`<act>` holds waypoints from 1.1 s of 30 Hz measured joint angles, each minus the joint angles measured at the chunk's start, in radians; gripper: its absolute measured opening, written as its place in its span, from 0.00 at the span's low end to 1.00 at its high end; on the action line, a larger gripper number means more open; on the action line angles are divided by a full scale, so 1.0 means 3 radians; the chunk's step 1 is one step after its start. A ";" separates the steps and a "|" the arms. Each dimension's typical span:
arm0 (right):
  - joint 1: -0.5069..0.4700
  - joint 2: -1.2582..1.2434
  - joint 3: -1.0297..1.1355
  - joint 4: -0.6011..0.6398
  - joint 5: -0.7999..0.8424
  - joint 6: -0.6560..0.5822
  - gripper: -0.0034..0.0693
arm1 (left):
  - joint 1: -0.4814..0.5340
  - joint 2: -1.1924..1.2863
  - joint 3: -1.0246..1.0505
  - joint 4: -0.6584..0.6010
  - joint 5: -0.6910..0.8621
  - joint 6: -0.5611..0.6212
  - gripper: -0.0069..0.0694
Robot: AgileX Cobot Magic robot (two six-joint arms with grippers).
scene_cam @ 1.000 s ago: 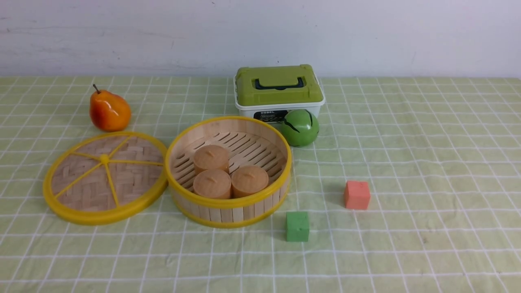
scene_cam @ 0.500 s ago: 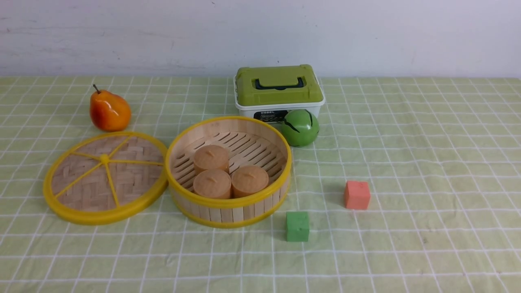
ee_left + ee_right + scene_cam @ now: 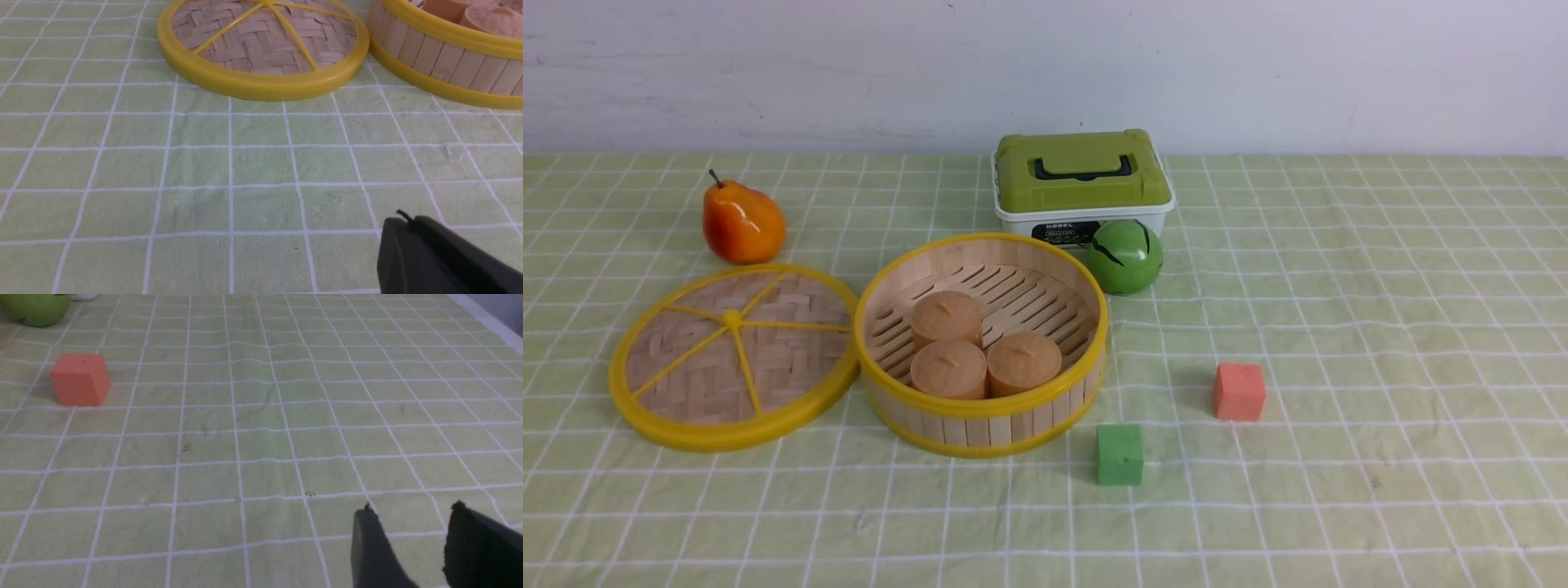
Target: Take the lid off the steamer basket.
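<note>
The lid (image 3: 784, 359), a woven bamboo disc with a yellow rim and spokes, lies flat on the tablecloth, touching the left side of the steamer basket (image 3: 980, 420). The basket stands uncovered with three tan buns (image 3: 947, 318) inside. Neither gripper shows in the front view. In the left wrist view the left gripper (image 3: 402, 218) is shut and empty, over bare cloth and well short of the lid (image 3: 261, 45) and the basket (image 3: 441, 57). In the right wrist view the right gripper (image 3: 412, 508) is open and empty over bare cloth.
An orange pear (image 3: 742, 222) sits behind the lid. A white box with a green top (image 3: 1081, 175) and a green ball (image 3: 1125, 256) stand behind the basket. A red cube (image 3: 1239, 391) and a green cube (image 3: 1119, 454) lie to its right.
</note>
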 joint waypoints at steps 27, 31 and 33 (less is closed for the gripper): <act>0.0000 0.0000 0.0000 0.0000 0.0000 0.0000 0.38 | 0.0000 0.0000 0.0000 0.0000 0.0000 0.0000 0.12; 0.0000 0.0000 0.0000 0.0000 0.0000 0.0000 0.38 | 0.0000 0.0000 0.0000 0.0000 0.0000 0.0000 0.12; 0.0000 0.0000 0.0000 0.0000 0.0000 0.0000 0.38 | 0.0000 0.0000 0.0000 0.0000 0.0000 0.0000 0.12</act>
